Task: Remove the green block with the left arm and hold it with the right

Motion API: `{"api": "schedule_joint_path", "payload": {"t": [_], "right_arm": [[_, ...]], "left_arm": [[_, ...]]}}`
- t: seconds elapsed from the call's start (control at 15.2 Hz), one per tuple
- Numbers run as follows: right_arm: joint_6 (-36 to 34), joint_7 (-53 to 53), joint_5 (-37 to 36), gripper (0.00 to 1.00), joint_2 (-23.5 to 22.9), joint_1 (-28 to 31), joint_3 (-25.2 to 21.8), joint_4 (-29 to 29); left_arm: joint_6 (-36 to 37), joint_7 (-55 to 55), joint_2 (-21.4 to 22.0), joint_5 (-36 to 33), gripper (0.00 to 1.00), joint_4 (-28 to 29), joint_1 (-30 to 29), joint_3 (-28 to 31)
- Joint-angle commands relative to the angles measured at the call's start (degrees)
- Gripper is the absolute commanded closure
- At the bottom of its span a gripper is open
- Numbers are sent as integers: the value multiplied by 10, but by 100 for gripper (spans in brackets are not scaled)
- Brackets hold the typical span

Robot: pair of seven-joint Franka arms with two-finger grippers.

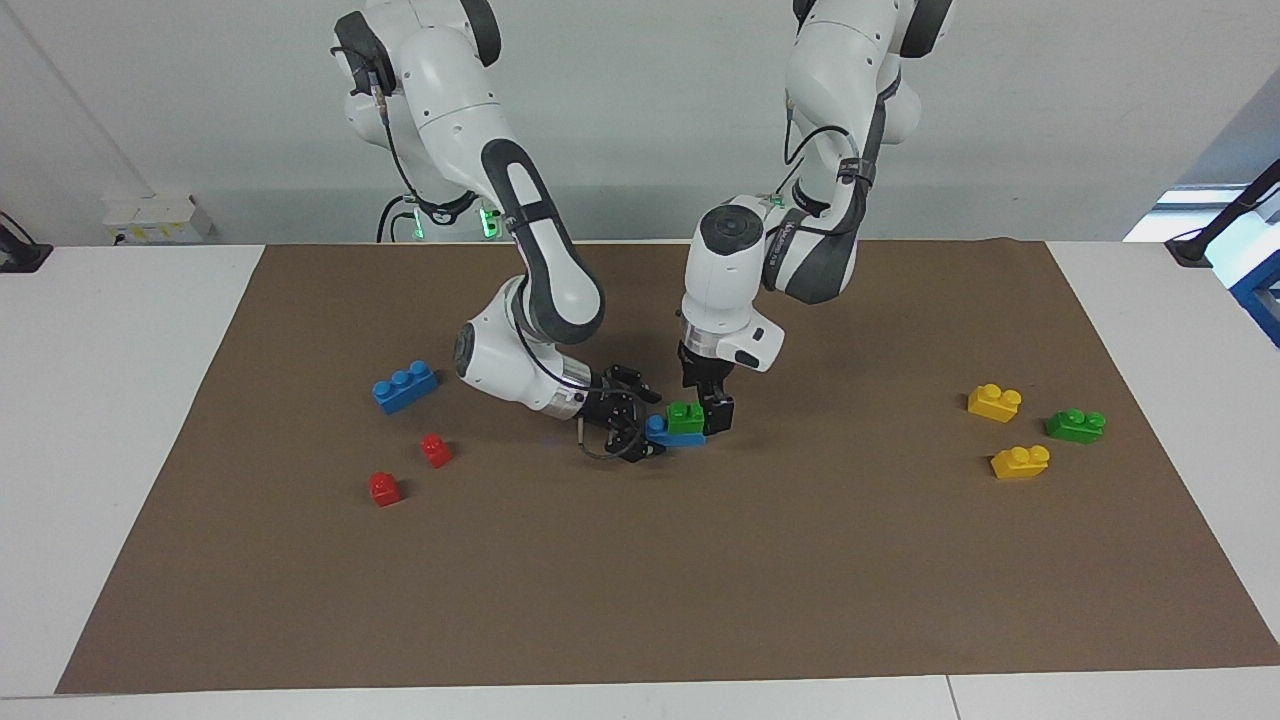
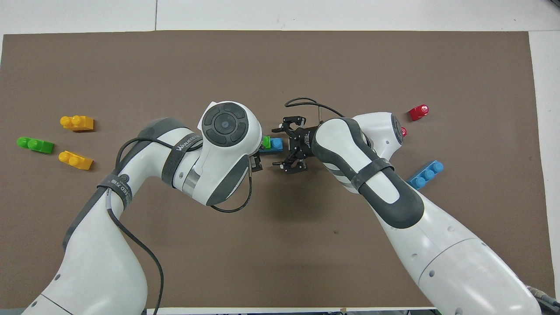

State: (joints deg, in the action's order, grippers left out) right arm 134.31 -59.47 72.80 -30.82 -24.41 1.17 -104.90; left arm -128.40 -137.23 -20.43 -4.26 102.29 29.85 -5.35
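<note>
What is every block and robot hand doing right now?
Green block: stacked on blue brick, left gripper open above it.
Right gripper: open at blue brick's end.
Other blue brick, red blocks, yellow blocks, dark green brick: lying loose.

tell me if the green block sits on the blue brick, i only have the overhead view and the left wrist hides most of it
Observer: Yes. The facing view shows the green block seated on the blue brick, both its studs showing.
Operator: is the left gripper down at it
Observer: The left gripper is still up, open above the green block.
Operator: right one raised or low
Observer: The right gripper is low, level with the blue brick.
</note>
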Motion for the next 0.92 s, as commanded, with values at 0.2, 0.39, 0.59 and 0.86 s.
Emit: {"api": "schedule_joint_path", "payload": {"t": [0.2, 0.39, 0.59, 0.86], "right_arm": [[11, 19, 16, 34, -2, 0, 1, 2], [10, 19, 16, 64, -3, 2, 0, 6], [10, 20, 16, 84, -4, 2, 0, 6], [10, 18, 16, 86, -4, 5, 1, 6]], "left_arm": [[-7, -17, -18, -18, 0, -16, 11, 7], [-9, -18, -19, -18, 0, -15, 12, 7], [-11, -21, -23, -19, 0, -15, 15, 8], [-12, -22, -24, -19, 0, -15, 15, 8]]}}
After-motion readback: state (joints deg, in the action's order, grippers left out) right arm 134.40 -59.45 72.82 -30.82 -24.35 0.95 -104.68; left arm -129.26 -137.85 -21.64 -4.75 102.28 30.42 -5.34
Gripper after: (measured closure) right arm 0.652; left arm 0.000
